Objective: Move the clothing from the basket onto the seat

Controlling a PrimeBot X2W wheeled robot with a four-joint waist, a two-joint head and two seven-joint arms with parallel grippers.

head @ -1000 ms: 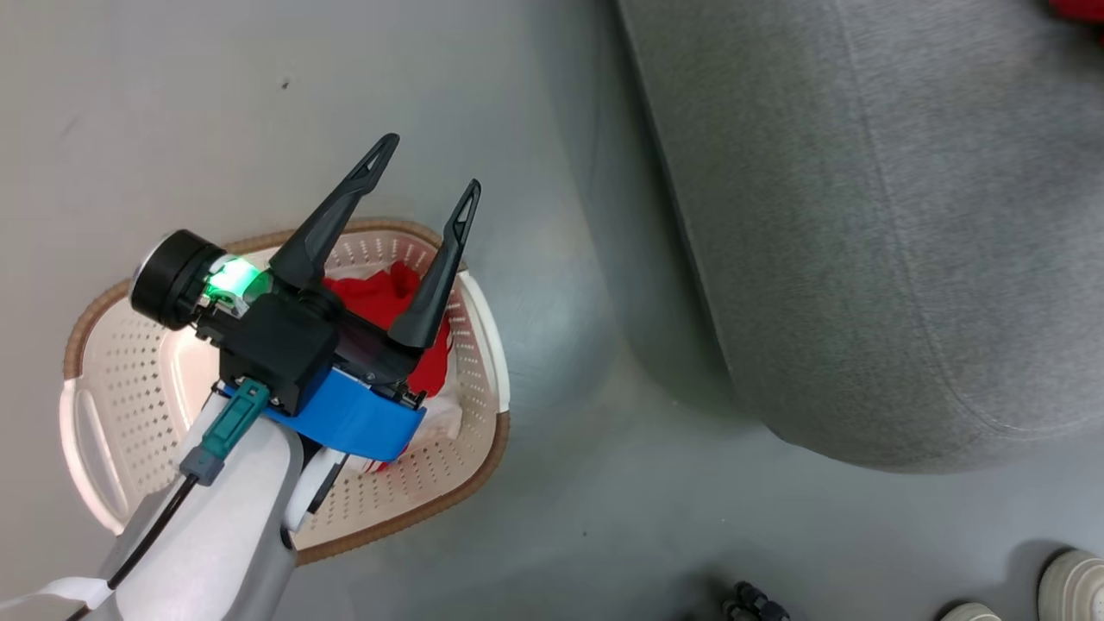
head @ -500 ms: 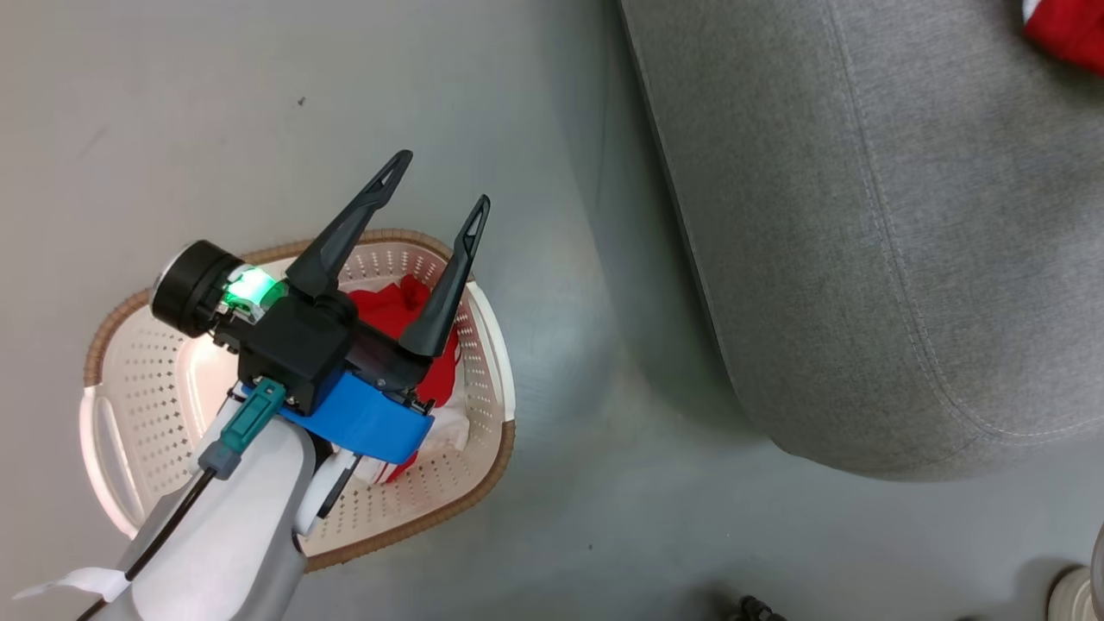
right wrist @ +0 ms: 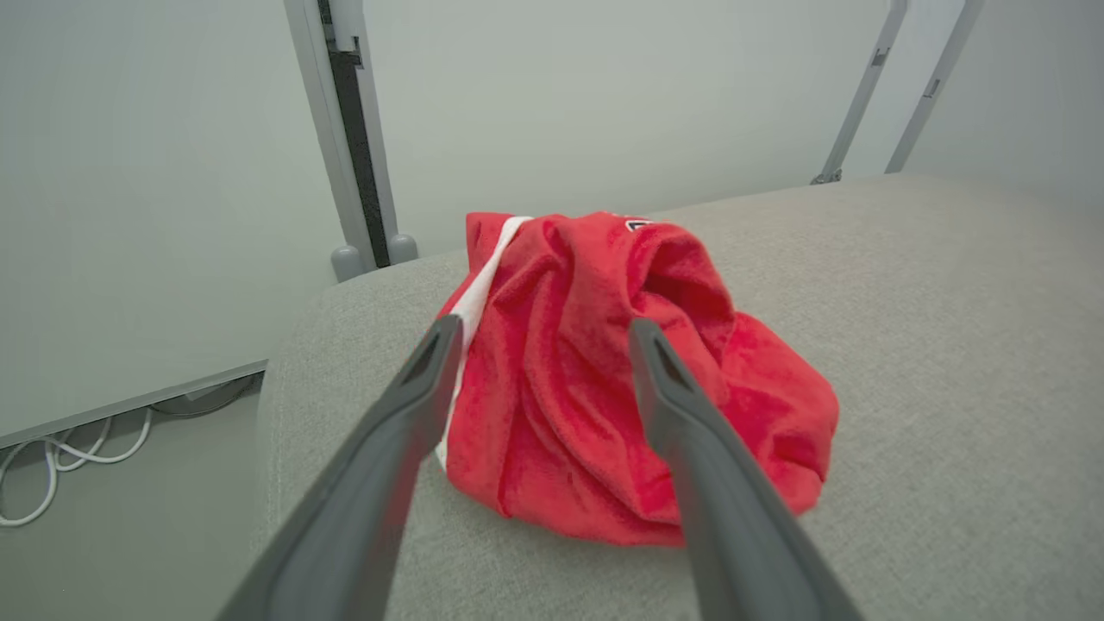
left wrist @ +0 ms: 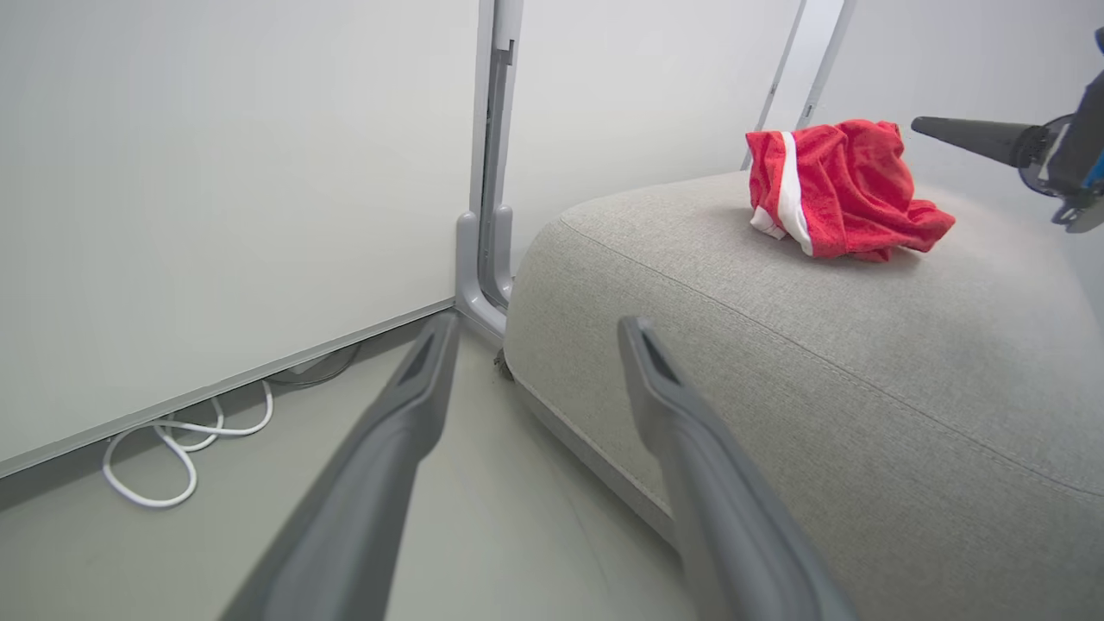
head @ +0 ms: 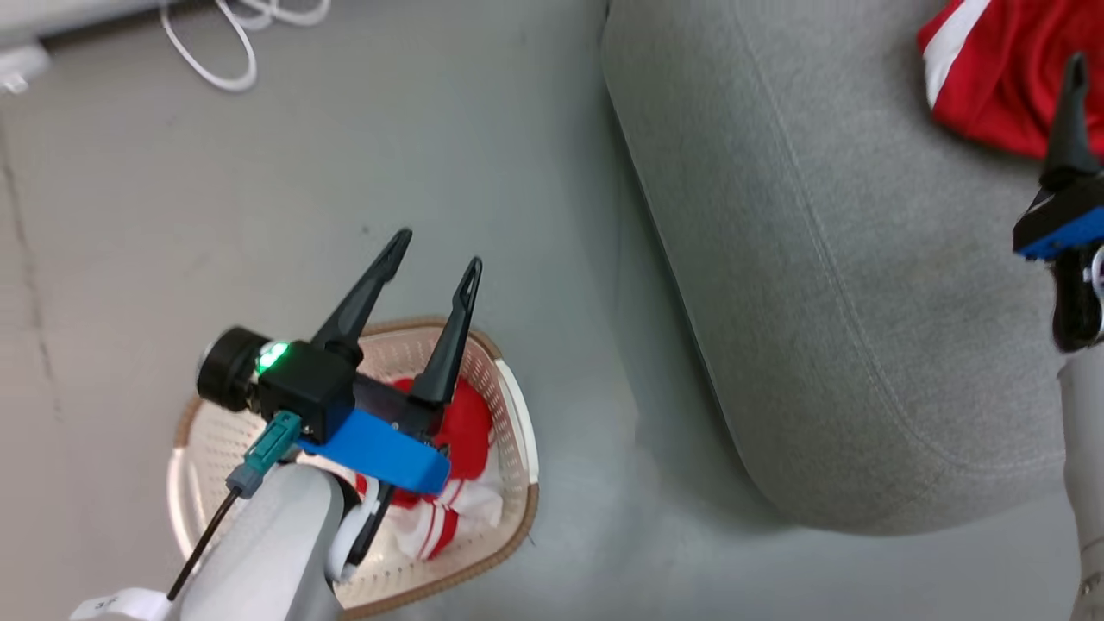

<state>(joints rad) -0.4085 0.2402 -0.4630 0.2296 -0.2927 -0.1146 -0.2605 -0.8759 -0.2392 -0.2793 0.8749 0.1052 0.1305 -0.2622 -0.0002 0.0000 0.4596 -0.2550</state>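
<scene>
The cream basket (head: 516, 431) with its brown rim stands on the floor at the lower left. In it lies red clothing with white stripes (head: 466, 431), partly hidden by my left arm. My left gripper (head: 437, 253) hovers open above the basket's far rim, with nothing between its fingers. The grey seat (head: 819, 285) rises to the right. A second red garment with a white stripe (right wrist: 604, 388) lies crumpled on the seat, and it also appears as the red garment (head: 1000, 69). My right gripper (right wrist: 542, 330) stands open just short of it, not touching it.
A white cable (head: 216, 52) loops on the floor by the wall at the far left. A grey post (left wrist: 487, 172) stands at the wall beside the seat's corner. Bare grey floor (head: 586, 362) separates the basket and the seat.
The head camera has moved, so the basket now sits lower and the cable, the garment on the seat and my right gripper have come into view. My left gripper stays open over the basket.
</scene>
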